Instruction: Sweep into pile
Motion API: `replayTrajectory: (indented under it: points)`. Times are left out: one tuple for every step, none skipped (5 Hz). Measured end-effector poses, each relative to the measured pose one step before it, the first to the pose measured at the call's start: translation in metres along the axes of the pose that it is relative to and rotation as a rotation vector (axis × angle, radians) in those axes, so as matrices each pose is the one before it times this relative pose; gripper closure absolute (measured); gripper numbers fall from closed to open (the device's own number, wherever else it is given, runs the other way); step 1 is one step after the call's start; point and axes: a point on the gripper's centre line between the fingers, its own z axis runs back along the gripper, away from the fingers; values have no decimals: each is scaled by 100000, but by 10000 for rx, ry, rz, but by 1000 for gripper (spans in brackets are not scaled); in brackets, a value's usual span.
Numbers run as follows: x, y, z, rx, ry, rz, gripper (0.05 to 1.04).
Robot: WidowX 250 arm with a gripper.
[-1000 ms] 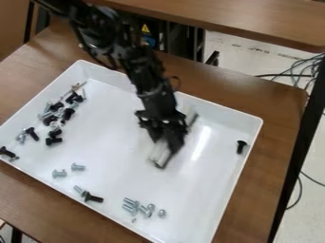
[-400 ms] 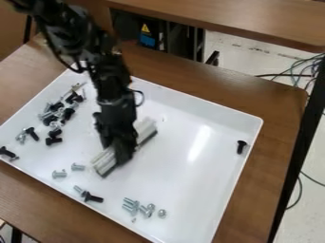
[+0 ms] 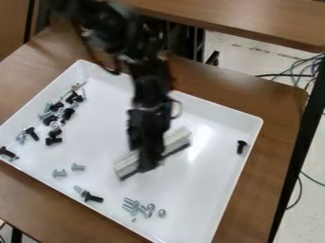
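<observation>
Over the middle of the white tray (image 3: 209, 114), the black gripper (image 3: 149, 163) hangs down, shut on a pale bar-shaped sweeper with a dark lower edge (image 3: 177, 140). The bar slants from lower left to upper right, sticking out on both sides of the gripper. A loose cluster of black and silver screws (image 3: 63, 111) lies along the tray's left side. Silver screws (image 3: 130, 204) are grouped near the front edge, a black screw (image 3: 92, 197) and three silver ones (image 3: 59, 173) to their left. One black screw (image 3: 241, 146) lies alone by the right wall.
The tray's raised walls surround the screws and the sweeper. It rests on a brown wooden table (image 3: 279, 102). Another wooden table (image 3: 254, 21) stands behind, with cables (image 3: 304, 66) on the floor at the right.
The gripper and its bar first moved left across the tray, then back to the right and slightly toward the front. The screws lie where they were.
</observation>
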Motion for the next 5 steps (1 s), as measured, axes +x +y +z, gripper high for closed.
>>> replayTrajectory:
  points:
    - [1904, -2672, -554, 260, 413, -1733, 721]
    - [1500, 160, -1097, -230, 241, -234, 721]
    - [1280, 275, -389, -156, 248, -33, 721]
    - [964, 363, 204, -244, -67, 655, 721]
    - [1495, 884, 392, -459, -340, 630, 721]
